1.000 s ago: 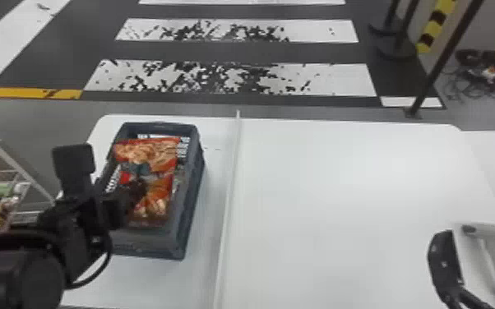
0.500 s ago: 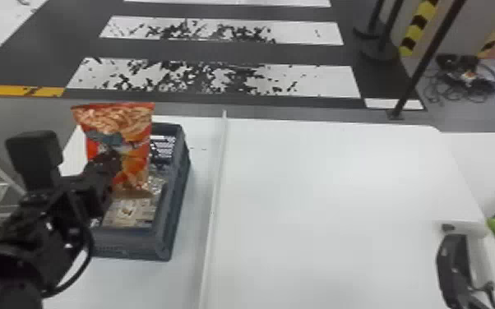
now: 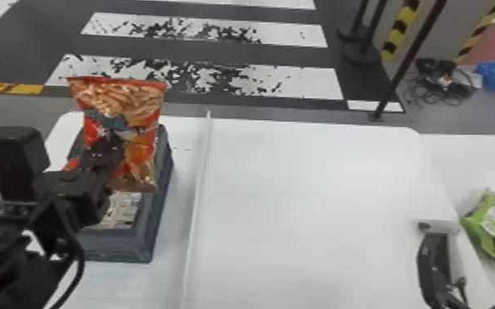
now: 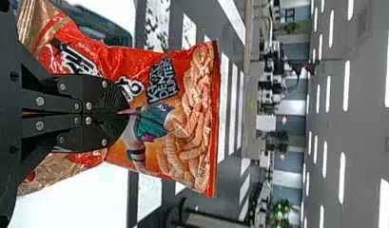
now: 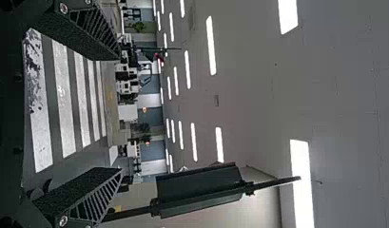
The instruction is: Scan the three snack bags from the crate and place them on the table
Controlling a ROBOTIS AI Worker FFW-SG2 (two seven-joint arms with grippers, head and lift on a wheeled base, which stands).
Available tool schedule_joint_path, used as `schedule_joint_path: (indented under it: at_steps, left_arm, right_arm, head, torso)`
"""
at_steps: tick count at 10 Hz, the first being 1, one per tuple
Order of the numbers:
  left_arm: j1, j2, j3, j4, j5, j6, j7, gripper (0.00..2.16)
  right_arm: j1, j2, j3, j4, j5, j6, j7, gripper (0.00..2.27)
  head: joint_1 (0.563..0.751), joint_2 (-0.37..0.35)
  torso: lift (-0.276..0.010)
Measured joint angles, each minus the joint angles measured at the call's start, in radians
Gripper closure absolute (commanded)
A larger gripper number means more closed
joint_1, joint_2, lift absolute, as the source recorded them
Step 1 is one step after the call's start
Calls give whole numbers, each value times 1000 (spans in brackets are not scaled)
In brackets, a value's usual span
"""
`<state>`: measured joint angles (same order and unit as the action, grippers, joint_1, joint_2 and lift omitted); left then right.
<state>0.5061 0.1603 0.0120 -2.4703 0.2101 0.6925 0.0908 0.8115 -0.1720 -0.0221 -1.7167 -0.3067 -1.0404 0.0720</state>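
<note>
Clock as the robot faces it, 12 straight ahead, bench (image 3: 320,197) centre as hub. Left claw (image 4: 127,113) has the red snack bag (image 3: 115,102) pinched mid-body, at 10 o'clock, held up over the crate (image 3: 115,246). Right claw (image 5: 119,114) wide, nothing in it, at 4 o'clock.

Step, my read: lift-out, scan next. Carry it high; bottom end must clear the crate rim and the raised strip (image 3: 195,197) before heading to 3 o'clock. Keep squeeze light, contents look crushable. Don't swing; it could twist about that single pinch. Can't spot a code, so be ready to turn the bag, and keep the claw off it. Film pulled flat should read better.

Looks: red-orange glossy film, pillow shape, roughly upright. Straight red seal on top, twisted snack sticks printed below it, green-clad cartoon figure mid-panel, gold bottom end. Creases near the pinch. No tear seen.
</note>
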Motion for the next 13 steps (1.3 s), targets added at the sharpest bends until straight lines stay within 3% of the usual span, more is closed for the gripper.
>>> schedule_joint_path:
  at_steps: [2, 3, 5, 7, 9, 11, 13]
  left_arm:
    - [11, 8, -138, -33, -91, 29, -52, 2135]
    - [6, 10, -198, -11, -113, 26, -87, 2135]
    - [-31, 16, -324, 95, -183, -7, -148, 2135]
    - [-78, 14, -407, 260, -203, -150, -213, 2135]
    - [-145, -4, -458, 426, -204, -261, -305, 2135]
    - [-231, -36, -499, 577, -205, -272, -465, 2132]
    - [-298, -65, -554, 692, -213, -260, -547, 2132]
  right_arm:
    - [3, 3, -3, -11, -1, -43, -3, 97]
    - [6, 5, -7, -18, -2, -59, -5, 97]
    - [9, 6, -13, -28, -11, -95, -6, 97]
    - [8, 11, -19, -34, -12, -122, -7, 97]
    - [8, 16, -17, -39, -13, -176, -15, 100]
    - [8, 20, -12, -40, -12, -237, -15, 107]
    - [8, 20, -10, -40, -12, -251, -15, 107]
  head:
    - [695, -241]
    - [695, -313]
    - [695, -350]
    - [695, -350]
    - [695, -350]
    - [695, -350]
    - [695, -350]
  torso:
    - [-37]
    - [-37]
    - [-37]
    - [-37]
    - [-37]
    - [-37]
    - [-37]
